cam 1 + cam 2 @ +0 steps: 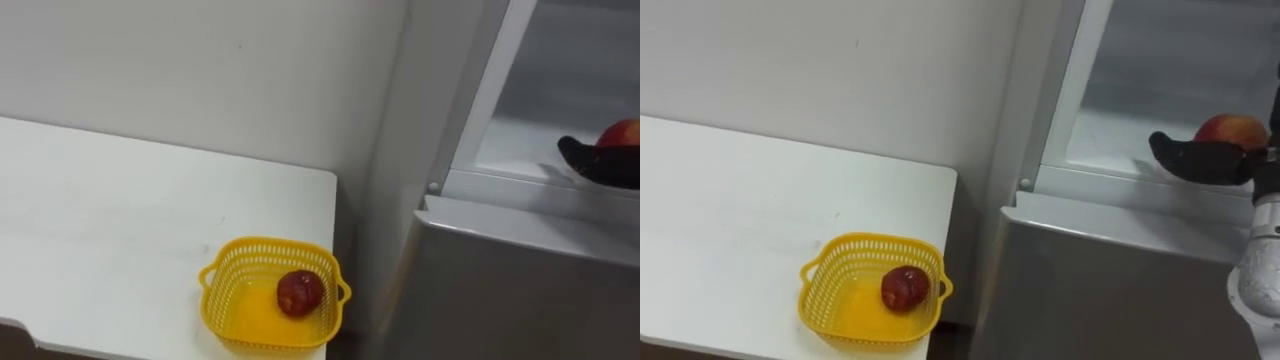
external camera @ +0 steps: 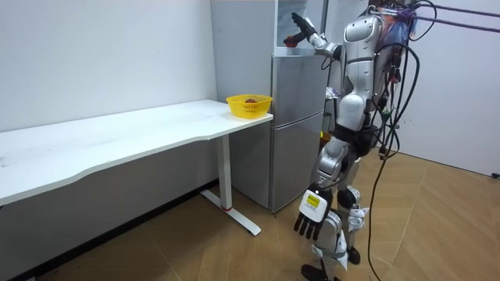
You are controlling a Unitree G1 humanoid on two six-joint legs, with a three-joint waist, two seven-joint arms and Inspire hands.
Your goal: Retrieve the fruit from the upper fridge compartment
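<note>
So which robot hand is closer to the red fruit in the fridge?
Right. The right robot hand is up inside the fridge, right against the red fruit. The left robot hand hangs low at the robot's side, far below it.

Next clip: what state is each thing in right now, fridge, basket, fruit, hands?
Upper fridge compartment: open.
Lower fridge door: shut.
Yellow basket: upright on the table, holding one red fruit.
Red-yellow fruit: inside the upper compartment, right hand at it, grip unclear.
Left hand: hanging, open.
</note>
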